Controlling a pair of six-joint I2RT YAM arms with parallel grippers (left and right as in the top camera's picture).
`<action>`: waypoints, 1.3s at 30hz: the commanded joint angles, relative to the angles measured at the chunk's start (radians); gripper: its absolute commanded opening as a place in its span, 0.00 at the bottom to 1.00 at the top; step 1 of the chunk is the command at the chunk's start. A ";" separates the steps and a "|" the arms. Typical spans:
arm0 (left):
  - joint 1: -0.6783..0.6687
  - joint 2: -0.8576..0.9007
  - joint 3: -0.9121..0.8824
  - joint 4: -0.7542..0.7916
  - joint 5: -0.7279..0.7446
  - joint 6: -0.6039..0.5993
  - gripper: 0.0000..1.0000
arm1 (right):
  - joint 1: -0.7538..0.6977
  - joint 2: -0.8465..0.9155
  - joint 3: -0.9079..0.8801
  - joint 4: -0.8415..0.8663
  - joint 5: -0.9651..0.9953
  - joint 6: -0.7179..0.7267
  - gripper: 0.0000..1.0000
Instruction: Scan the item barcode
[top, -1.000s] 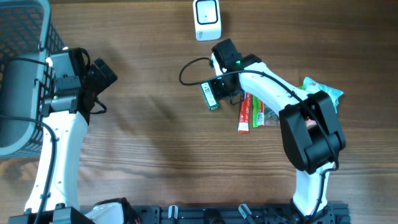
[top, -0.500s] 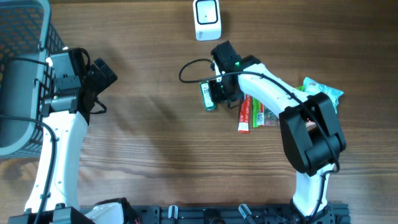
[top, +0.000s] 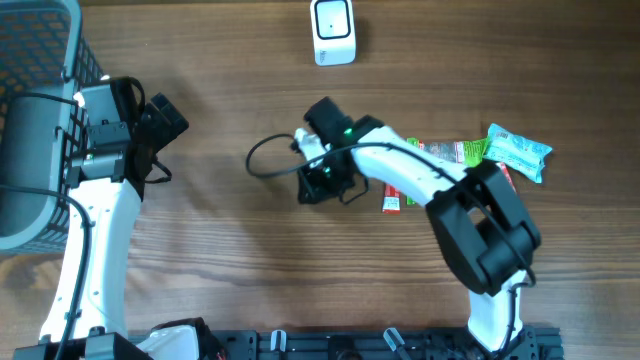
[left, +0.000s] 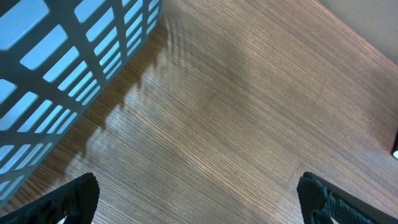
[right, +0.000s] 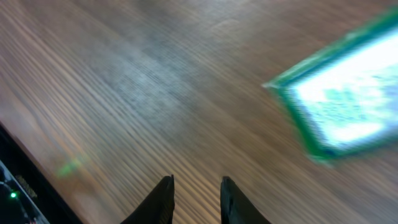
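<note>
Pack (right: 339, 93), green-edged and blurred, lies flat on the tabletop (top: 230, 260) in the right wrist view, ahead of the right gripper (right: 196, 186) and off to one side, apart from its fingers; from overhead it cannot be made out, likely hidden under the arm. That gripper is released: its jaws stand only narrowly parted with bare wood between them, grasping nothing; from overhead it sits well below the scanner (top: 333, 32), slightly left of it. The left gripper (left: 199, 196) gapes wide and empty, far left of the scanner, beside the basket (top: 40, 60); other packets (top: 470, 152) lie down-right of the scanner.

The scan looks not yet done, since the pack rests on the wood and does not face the scanner. Jaws this narrow may ride over the pack's edge and shove it rather than grip it; a flat pack offers little to pinch, so it could slip or twist; if it is lifted with the barcode turned away, the scanner would read nothing; the cable (top: 265, 160) looping beside the gripper might snag.
</note>
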 joint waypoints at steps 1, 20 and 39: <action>0.003 0.004 0.006 0.003 -0.009 0.005 1.00 | -0.066 -0.074 0.044 -0.006 -0.014 0.077 0.08; 0.003 0.004 0.006 0.003 -0.009 0.005 1.00 | 0.098 -0.039 -0.145 0.510 0.299 0.525 0.12; 0.003 0.004 0.006 0.003 -0.009 0.005 1.00 | -0.090 0.065 0.560 -0.117 0.349 -0.005 0.22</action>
